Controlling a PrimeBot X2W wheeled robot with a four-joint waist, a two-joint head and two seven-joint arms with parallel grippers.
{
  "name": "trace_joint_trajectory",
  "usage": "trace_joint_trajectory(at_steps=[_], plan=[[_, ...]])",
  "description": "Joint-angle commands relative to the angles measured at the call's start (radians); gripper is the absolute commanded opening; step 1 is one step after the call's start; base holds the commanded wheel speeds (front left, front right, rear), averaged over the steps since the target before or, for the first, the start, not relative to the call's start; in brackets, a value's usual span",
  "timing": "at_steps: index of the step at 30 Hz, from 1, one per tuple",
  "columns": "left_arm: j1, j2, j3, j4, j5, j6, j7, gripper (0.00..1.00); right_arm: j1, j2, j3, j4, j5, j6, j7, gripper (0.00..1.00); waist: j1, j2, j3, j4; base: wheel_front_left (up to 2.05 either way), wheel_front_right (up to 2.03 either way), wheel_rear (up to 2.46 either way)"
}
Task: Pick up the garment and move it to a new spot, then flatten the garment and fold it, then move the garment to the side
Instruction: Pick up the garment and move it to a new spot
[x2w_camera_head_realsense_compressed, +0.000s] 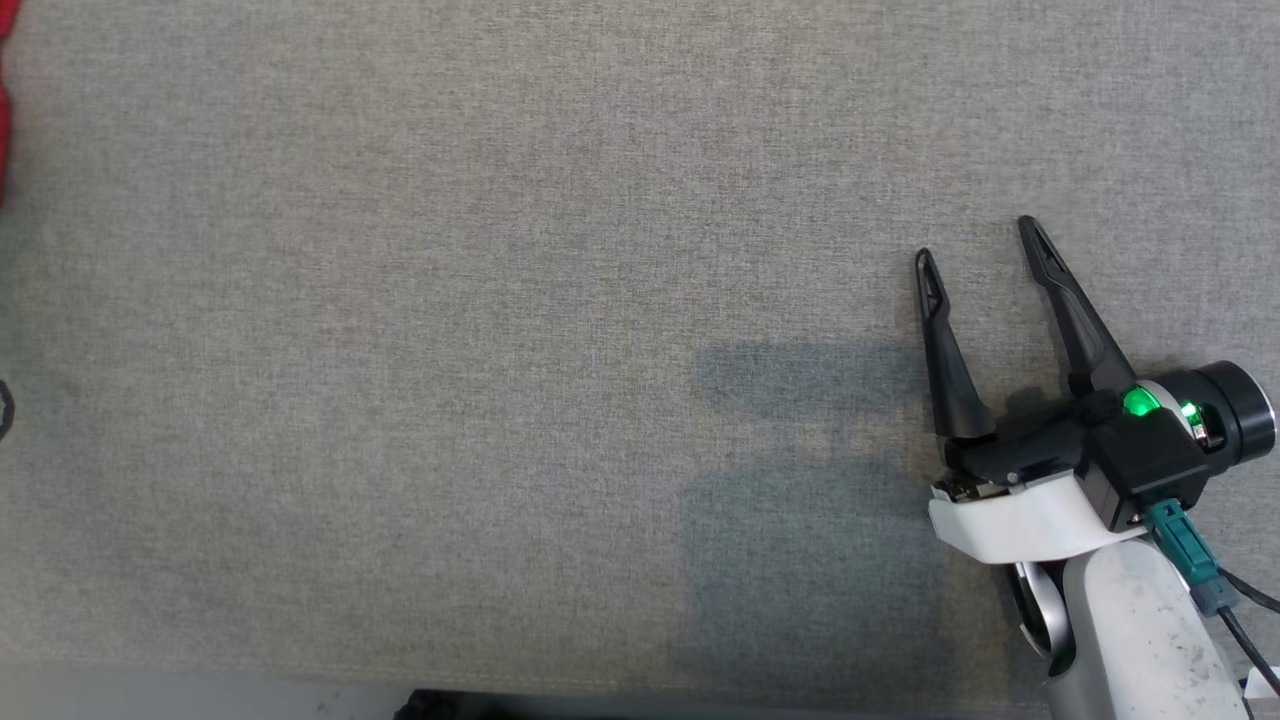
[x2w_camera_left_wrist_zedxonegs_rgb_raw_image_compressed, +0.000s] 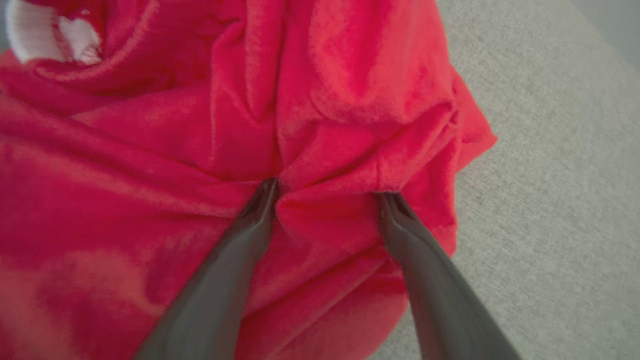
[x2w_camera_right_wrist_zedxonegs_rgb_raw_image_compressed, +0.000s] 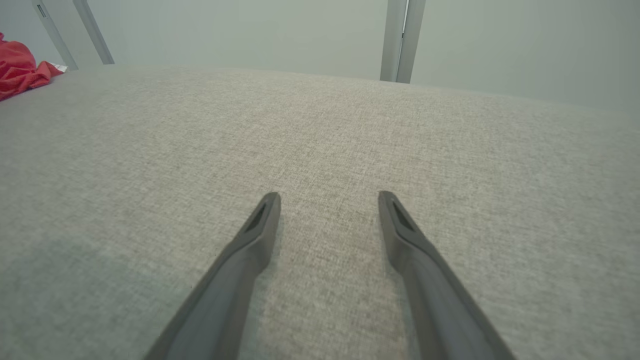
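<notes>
The left hand (x2w_camera_left_wrist_zedxonegs_rgb_raw_image_compressed: 328, 190) stands wide open, both dark fingertips pressed into the crumpled red velvety garment (x2w_camera_left_wrist_zedxonegs_rgb_raw_image_compressed: 350, 75). A ridge of cloth is bunched between them, but nothing is pinched yet. The heap lies straight ahead of and under this hand, at the far left edge of the grey fabric-covered table (x2w_camera_head_realsense_compressed: 400, 350). The right hand (x2w_camera_head_realsense_compressed: 977, 242) hangs open and empty well apart on the right, so the pick-up looks to be the left arm's.
</notes>
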Motion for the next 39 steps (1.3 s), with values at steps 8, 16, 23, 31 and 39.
trace_joint_trajectory(at_steps=[8,16,23,31,39], plan=[[0.018,0.022,-0.087,-0.025,-0.029,-0.004,-0.040,0.00,-0.028,-0.010,-0.004,0.028,0.017,-0.002,0.003,1.00,-0.0001,0.0000,0.028,-0.022,0.00,0.00,0.00],[0.071,0.077,-0.112,-0.134,-0.100,-0.004,-0.279,0.00,-0.033,-0.010,-0.006,0.034,0.037,-0.002,0.003,1.00,-0.0001,0.0000,-0.012,-0.023,0.00,0.00,0.00],[0.141,0.113,-0.140,-0.150,-0.135,-0.004,-0.549,0.00,-0.016,-0.007,0.003,0.047,0.083,-0.002,0.002,1.00,-0.0001,0.0000,-0.124,-0.021,0.00,0.00,0.00],[0.205,0.136,-0.195,-0.247,-0.148,-0.004,-0.655,0.00,0.010,-0.007,0.022,0.075,0.098,-0.002,0.001,1.00,-0.0001,0.0000,-0.249,-0.014,0.00,0.00,0.00],[0.320,0.146,-0.222,-0.373,-0.123,-0.004,-0.694,0.00,0.057,-0.007,0.018,0.086,0.148,-0.002,0.001,1.00,-0.0001,0.0000,-0.419,-0.039,0.00,0.00,0.00]])
